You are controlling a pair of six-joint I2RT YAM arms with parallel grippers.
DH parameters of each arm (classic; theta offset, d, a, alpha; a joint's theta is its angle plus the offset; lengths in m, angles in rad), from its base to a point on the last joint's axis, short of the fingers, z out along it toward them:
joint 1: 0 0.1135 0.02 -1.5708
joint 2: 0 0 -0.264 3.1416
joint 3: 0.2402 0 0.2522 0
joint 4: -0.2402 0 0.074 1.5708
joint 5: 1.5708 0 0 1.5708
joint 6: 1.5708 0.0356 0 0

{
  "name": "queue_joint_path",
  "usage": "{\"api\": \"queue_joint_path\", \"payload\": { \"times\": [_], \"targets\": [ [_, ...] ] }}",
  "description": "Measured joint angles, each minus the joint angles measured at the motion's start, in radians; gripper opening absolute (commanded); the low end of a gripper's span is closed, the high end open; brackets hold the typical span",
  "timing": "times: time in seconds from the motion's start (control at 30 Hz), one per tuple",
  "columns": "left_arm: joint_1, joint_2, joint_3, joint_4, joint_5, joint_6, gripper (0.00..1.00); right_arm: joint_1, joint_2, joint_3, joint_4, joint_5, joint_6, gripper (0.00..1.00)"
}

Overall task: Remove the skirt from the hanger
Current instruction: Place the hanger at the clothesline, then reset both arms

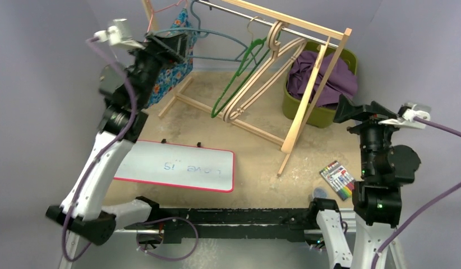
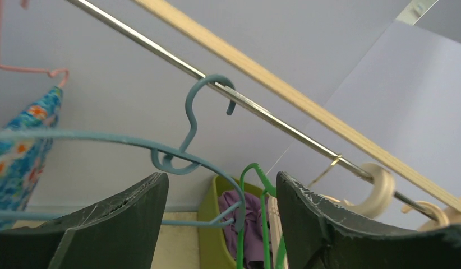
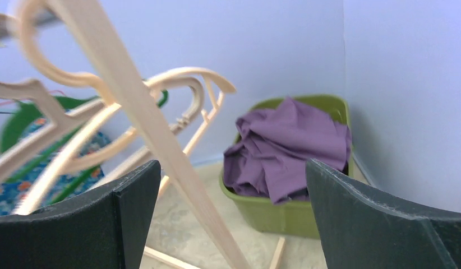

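A purple skirt lies crumpled in a green bin at the back right, also seen in the right wrist view. A bare blue hanger hangs by its hook on the metal rail. My left gripper is raised at the rack's left end. Its jaws stand open just under the hanger's wire, holding nothing. My right gripper hovers near the bin, wide open and empty, apart from the skirt.
A blue floral garment hangs from a pink hanger at the rack's left. A green hanger and wooden hangers share the rail. A wooden rack leg crosses before the right gripper. A whiteboard and markers lie near.
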Motion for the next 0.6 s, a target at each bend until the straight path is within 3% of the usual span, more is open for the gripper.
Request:
{"api": "queue_joint_path", "payload": {
  "times": [0.17, 0.3, 0.6],
  "targets": [
    [0.000, -0.220, -0.026, -0.098, -0.072, 0.089, 0.75, 0.011, 0.000, 0.132, -0.016, -0.047, -0.055, 0.99],
    [0.000, -0.367, -0.027, -0.177, -0.138, 0.150, 0.76, 0.089, 0.000, 0.221, -0.031, -0.080, -0.134, 0.99],
    [0.000, -0.585, -0.093, -0.311, -0.261, 0.222, 0.77, 0.211, -0.108, 0.236, -0.061, -0.059, -0.262, 0.99]
  ]
}}
